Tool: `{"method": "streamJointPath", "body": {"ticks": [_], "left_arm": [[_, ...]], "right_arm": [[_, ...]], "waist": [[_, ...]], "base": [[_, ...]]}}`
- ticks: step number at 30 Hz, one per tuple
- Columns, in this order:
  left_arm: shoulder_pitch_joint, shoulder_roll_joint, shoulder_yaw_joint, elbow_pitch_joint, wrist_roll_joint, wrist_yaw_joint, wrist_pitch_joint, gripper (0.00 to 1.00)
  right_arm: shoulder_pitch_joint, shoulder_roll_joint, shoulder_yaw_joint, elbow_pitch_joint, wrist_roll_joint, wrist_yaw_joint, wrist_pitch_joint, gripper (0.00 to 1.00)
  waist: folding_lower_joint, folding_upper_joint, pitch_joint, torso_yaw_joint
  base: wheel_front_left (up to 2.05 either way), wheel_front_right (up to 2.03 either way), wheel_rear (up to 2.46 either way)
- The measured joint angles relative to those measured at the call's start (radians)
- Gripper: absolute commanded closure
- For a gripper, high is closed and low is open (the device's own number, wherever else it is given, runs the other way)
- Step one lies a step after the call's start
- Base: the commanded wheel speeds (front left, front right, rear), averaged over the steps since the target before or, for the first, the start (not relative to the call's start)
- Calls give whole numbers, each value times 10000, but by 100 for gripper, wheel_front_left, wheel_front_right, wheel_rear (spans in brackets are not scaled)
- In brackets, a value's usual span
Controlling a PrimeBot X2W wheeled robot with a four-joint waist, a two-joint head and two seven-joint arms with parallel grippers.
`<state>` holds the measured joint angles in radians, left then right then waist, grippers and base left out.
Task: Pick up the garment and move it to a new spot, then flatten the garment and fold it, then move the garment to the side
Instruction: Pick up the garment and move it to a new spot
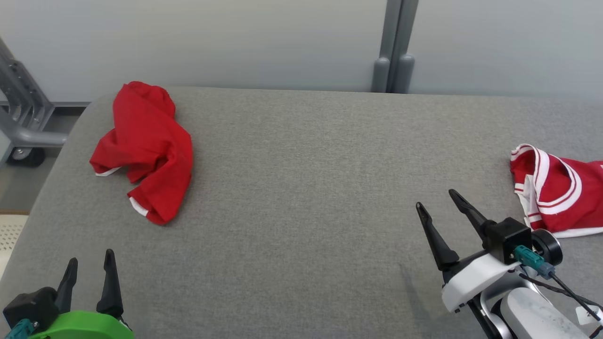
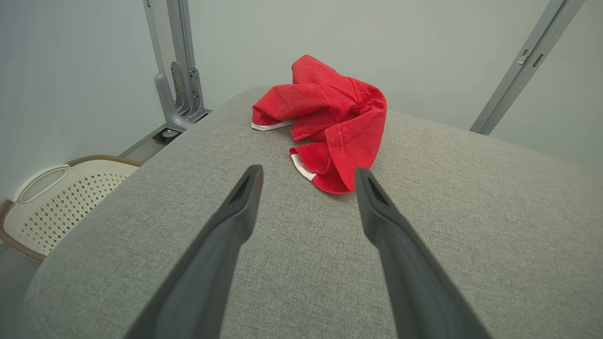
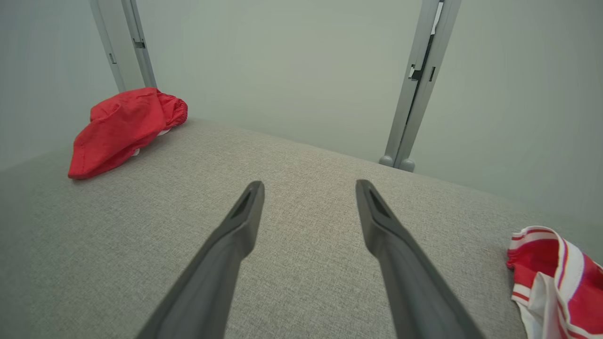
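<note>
A crumpled red garment [image 1: 145, 148] with thin white trim lies at the far left of the grey padded table [image 1: 301, 188]. In the left wrist view the garment [image 2: 327, 120] sits just beyond my open left gripper [image 2: 308, 174], apart from the fingertips. My left gripper [image 1: 91, 261] stands open at the lower left, well short of the cloth. My right gripper [image 1: 435, 197] is open at the lower right with nothing between its fingers. From the right wrist, the garment [image 3: 122, 127] shows far off to the left of the right gripper [image 3: 309, 185].
A second piece of clothing, red with white stripes [image 1: 558, 188], lies at the table's right edge beside my right arm. A white perforated basket [image 2: 61, 197] stands on the floor left of the table. Grey metal posts [image 1: 393, 47] rise behind the table.
</note>
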<state>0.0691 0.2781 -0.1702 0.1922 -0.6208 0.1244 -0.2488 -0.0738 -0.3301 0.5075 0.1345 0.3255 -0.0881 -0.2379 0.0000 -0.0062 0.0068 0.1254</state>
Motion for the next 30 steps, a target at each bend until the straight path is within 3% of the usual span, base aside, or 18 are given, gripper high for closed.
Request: {"method": "streamJointPath", "body": {"ticks": [13, 18, 22, 30], "left_arm": [[120, 92, 113, -295, 86, 0, 0, 0], [-496, 48, -198, -489, -92, -198, 253, 0], [-1867, -194, -433, -570, -546, -431, 836, 0], [-3926, -491, -894, 754, -984, -600, 2466, 0]], "right_arm": [[17, 439, 324, 173, -115, -17, 29, 0], [-24, 382, 326, 46, -205, -17, 249, 0], [-255, 282, 311, -29, -276, -19, 430, 0], [-676, 117, 464, -332, -454, -2, 834, 0]], "waist": [[0, 0, -257, 1603], [0, 0, 14, 1701], [0, 0, 439, 1675], [1, 0, 1462, 1355]], "base": [[0, 0, 0], [0, 0, 0], [0, 0, 0], [0, 0, 0]]}}
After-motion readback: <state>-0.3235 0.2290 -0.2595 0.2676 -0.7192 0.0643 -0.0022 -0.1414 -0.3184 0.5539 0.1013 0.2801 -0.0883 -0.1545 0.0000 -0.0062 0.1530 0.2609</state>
